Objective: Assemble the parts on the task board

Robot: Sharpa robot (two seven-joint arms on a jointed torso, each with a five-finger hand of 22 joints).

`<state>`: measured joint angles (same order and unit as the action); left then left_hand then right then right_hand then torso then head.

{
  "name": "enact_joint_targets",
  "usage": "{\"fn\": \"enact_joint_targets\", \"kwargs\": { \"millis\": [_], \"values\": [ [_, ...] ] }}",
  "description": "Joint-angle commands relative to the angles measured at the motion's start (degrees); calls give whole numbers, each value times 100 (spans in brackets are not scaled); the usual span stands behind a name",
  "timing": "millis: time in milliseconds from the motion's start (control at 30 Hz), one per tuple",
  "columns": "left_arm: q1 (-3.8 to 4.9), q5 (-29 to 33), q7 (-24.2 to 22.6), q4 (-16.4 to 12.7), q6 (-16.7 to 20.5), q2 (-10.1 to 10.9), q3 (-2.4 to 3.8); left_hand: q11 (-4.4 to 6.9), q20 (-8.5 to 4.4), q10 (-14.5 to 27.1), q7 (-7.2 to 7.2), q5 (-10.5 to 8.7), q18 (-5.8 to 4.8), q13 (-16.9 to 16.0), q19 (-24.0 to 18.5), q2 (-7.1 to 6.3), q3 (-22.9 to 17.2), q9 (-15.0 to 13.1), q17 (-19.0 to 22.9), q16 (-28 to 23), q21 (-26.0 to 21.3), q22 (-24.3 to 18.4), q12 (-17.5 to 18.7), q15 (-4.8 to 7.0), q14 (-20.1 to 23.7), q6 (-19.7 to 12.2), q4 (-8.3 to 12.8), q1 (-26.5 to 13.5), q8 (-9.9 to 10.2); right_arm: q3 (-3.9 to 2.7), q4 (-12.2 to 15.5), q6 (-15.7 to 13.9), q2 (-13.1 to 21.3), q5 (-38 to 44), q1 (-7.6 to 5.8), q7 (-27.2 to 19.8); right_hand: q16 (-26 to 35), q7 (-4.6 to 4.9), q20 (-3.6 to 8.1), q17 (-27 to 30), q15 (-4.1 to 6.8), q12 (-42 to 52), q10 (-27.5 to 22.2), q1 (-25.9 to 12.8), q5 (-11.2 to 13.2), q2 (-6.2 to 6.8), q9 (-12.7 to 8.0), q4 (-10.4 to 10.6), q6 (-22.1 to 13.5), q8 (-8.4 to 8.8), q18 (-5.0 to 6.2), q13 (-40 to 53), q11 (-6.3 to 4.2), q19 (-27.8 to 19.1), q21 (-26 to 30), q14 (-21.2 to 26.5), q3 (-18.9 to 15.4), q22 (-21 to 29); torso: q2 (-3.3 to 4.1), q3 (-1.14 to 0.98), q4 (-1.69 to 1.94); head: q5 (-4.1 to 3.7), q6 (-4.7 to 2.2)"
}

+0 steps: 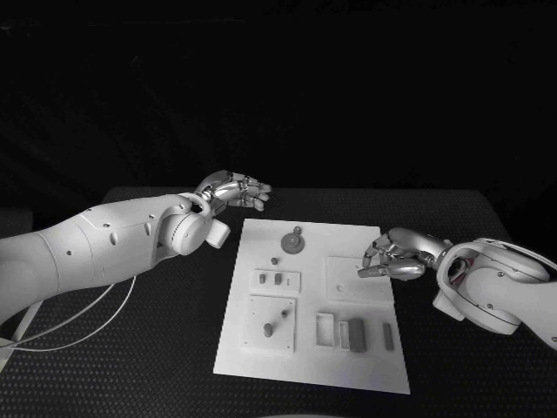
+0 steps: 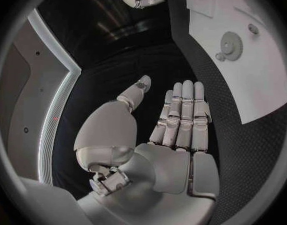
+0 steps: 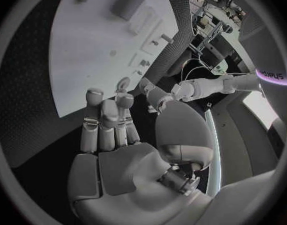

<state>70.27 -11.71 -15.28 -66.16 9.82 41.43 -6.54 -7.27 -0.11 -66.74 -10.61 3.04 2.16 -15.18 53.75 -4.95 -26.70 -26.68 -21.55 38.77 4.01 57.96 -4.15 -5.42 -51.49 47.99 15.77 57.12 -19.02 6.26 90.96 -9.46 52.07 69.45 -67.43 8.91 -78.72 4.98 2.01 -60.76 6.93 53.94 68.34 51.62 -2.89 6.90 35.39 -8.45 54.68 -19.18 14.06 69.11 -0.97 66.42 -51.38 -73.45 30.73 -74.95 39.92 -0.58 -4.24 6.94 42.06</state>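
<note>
I count one white task board (image 1: 314, 348) on one black table (image 1: 128, 374). On the board I see one gear-shaped part (image 1: 294, 240), two grey bars (image 1: 357, 334) lying flat near its front edge, and several small pegs I cannot count surely.

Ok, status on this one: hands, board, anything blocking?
Left hand open, off the board's far left corner. Right hand at the task board's right edge, grasp unclear. Gear-like part lies flat. Nothing blocking.
</note>
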Motion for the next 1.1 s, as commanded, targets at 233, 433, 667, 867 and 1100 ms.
{"fn": "enact_joint_targets", "kwargs": {
  "millis": [233,433,667,867,1100],
  "values": [
    [3,45,-83,-40,-89,15,4,24,14,-11,8,-9,-8,9,-18,50,28,11,-11,-41,2,-10,-1,-29,-10,-31,-1,-11,-25,331,321,1058,379,-656,10,1716,-356,-65,143,-545,111,376,155,-382,3,-63,149,239,336,-107,94,204,-110,138,-165,-380,58,-127,-16,5,-19,-138,34],
    [4,46,-72,-42,-179,30,4,24,14,-13,8,-9,-8,9,-18,49,30,11,-14,-43,2,-11,-2,-29,-10,-30,-1,-14,-27,561,551,1109,529,-990,20,2015,-373,-67,157,-553,116,409,157,-714,4,16,159,316,315,-45,94,211,-111,104,-178,-387,-28,-118,-13,9,-17,-169,68],
    [4,46,-66,-52,-168,20,4,25,14,-14,10,-9,-8,9,-20,48,32,12,-18,-48,1,-12,-2,-30,-8,-27,-2,-17,-30,595,746,1070,482,-1093,31,2053,-403,-55,221,-565,110,448,164,-1160,-3,612,184,834,314,55,94,204,-113,116,-202,-407,357,-105,-8,-1,-4,-229,109],
    [4,46,-61,-57,-170,28,4,25,15,-14,10,-9,-8,9,-22,49,33,13,-21,-51,1,-13,-2,-30,-7,-27,-2,-19,-31,601,782,881,443,-1051,34,1965,-441,-54,238,-599,105,480,166,-1314,0,908,229,1214,321,93,94,208,-100,127,-244,-431,568,-110,-4,6,5,-222,166],
    [4,46,-54,-56,-169,28,4,25,15,-13,10,-9,-9,10,-23,48,35,14,-24,-54,1,-14,-2,-31,-6,-28,-3,-23,-31,601,739,916,293,-919,51,1922,-454,-57,245,-612,108,499,176,-1312,-1,906,244,1264,333,93,94,215,-103,129,-257,-440,588,-112,-4,6,-1,-206,199]
  ]
}}
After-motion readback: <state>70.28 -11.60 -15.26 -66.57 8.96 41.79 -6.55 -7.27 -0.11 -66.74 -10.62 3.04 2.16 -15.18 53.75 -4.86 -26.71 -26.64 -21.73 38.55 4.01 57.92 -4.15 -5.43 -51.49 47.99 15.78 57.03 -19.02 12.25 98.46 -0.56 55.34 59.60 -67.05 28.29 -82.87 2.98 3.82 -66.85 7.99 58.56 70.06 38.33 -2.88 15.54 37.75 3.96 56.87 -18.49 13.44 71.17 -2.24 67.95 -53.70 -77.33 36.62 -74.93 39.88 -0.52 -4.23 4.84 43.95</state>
